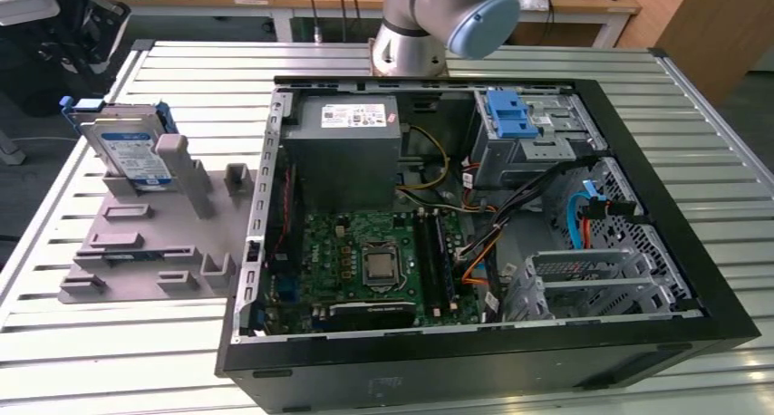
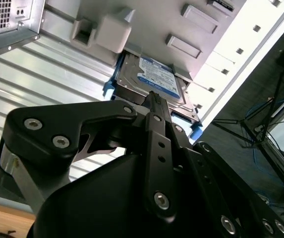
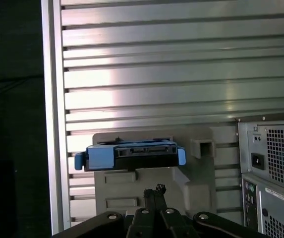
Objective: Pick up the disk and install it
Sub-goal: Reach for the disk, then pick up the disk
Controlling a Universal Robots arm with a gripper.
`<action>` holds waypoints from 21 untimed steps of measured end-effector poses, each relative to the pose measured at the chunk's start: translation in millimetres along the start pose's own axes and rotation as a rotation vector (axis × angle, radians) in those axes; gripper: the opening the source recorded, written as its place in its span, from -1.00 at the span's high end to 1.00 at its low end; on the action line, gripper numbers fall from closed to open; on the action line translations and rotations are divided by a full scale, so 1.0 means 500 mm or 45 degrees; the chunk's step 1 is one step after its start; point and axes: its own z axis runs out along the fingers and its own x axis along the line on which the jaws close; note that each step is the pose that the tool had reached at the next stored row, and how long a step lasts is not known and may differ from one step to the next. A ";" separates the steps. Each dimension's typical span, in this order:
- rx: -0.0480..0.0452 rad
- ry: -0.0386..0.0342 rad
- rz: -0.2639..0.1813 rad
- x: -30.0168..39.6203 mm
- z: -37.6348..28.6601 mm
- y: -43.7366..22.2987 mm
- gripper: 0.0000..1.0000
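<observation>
Disk [image 1: 127,148] stands on edge in grey holder [image 1: 145,252] on surface [image 1: 206,71], at exterior view's left of PC case [image 1: 484,365]. Gripper [image 3: 154,190] is aimed at its top edge, fingers pressed together, empty. Risk: lowering w/o spreading would ram disk or holder post

Partly hidden
The disk [image 1: 127,152] is masked low down by the holder post [image 1: 173,166], the arm [image 1: 418,34] cut off by the upper edge
</observation>
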 end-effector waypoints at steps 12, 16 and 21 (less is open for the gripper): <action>0.000 0.0065 0.000 0.056 0.005 0.009 0.79; 0.000 0.0065 0.000 0.068 0.006 0.008 0.79; 0.000 0.0065 0.000 0.071 0.006 0.008 0.79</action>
